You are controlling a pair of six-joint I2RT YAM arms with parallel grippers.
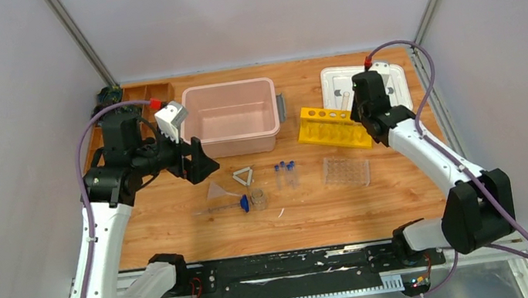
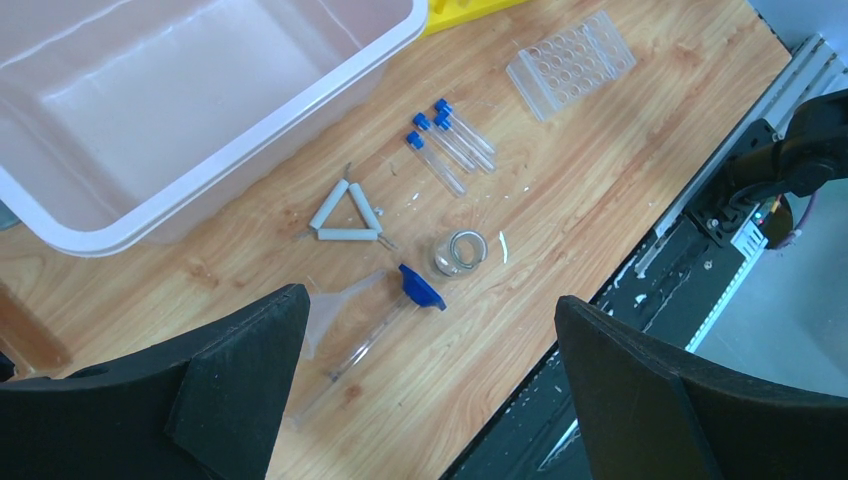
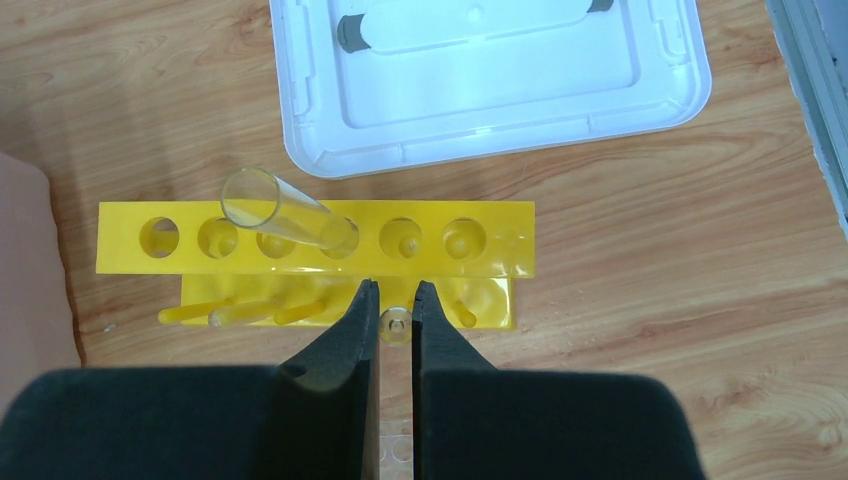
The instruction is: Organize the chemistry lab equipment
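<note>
My right gripper (image 3: 396, 300) is shut on a clear glass tube (image 3: 396, 322), seen end-on, just over the near side of the yellow holed rack (image 3: 310, 240). Another glass tube (image 3: 285, 215) leans in a rack hole. My left gripper (image 2: 430, 350) is open and empty, high above a clear funnel (image 2: 335, 310), a long tube with a blue cap (image 2: 421, 287) and a tiny beaker (image 2: 460, 252). The pale triangle (image 2: 343, 215), four blue-capped vials (image 2: 450, 140) and the clear vial tray (image 2: 570, 65) lie beyond. The top view shows the left gripper (image 1: 196, 162) and the right gripper (image 1: 365, 115).
A pink bin (image 1: 231, 116) stands at the back centre, just right of my left gripper. A white lid (image 1: 360, 81) lies behind the rack (image 1: 332, 128). A brown wooden tray (image 1: 144, 94) sits at the back left. The black rail (image 1: 285, 267) runs along the table's near edge.
</note>
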